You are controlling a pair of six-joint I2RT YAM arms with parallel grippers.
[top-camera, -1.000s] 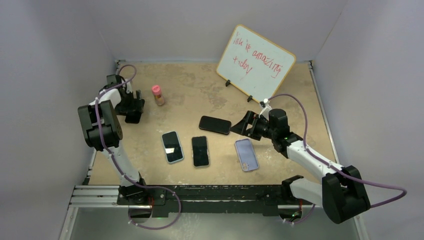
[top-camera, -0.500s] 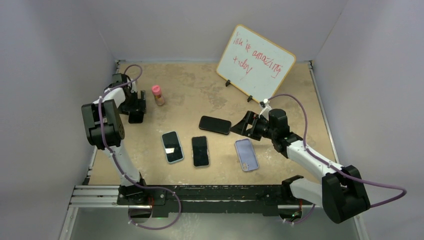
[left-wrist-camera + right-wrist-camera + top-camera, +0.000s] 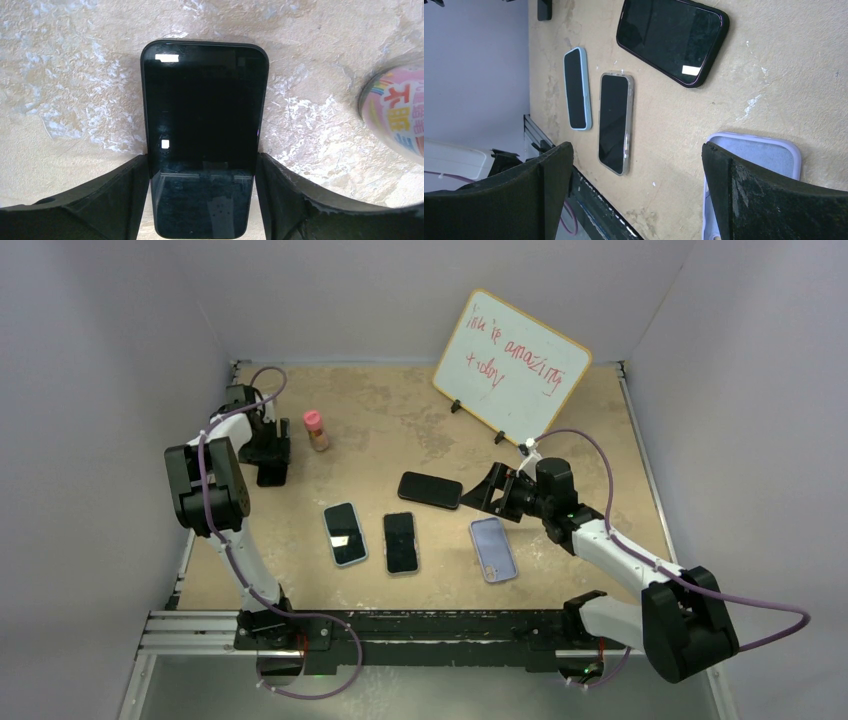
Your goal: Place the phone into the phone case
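Observation:
A bare black phone (image 3: pixel 202 100) lies screen up on the table at the far left (image 3: pixel 270 477). My left gripper (image 3: pixel 202 160) reaches down over it, with the two fingers (image 3: pixel 125 200) pressed against its long sides; from above it is seen at the left (image 3: pixel 268 452). The empty lavender phone case (image 3: pixel 493 548) lies open side up at the centre right, and it also shows under my right finger in the right wrist view (image 3: pixel 759 155). My right gripper (image 3: pixel 480 492) hangs open and empty just behind the case (image 3: pixel 636 155).
A phone in a dark case (image 3: pixel 430 489), a light-blue cased phone (image 3: pixel 345 533) and a clear-cased phone (image 3: pixel 401 541) lie mid-table. A pink-capped bottle (image 3: pixel 317 429) stands right of my left gripper. A whiteboard (image 3: pixel 512 365) leans at the back.
My left arm has shifted slightly to the right and settled over the black phone. The right arm has barely moved.

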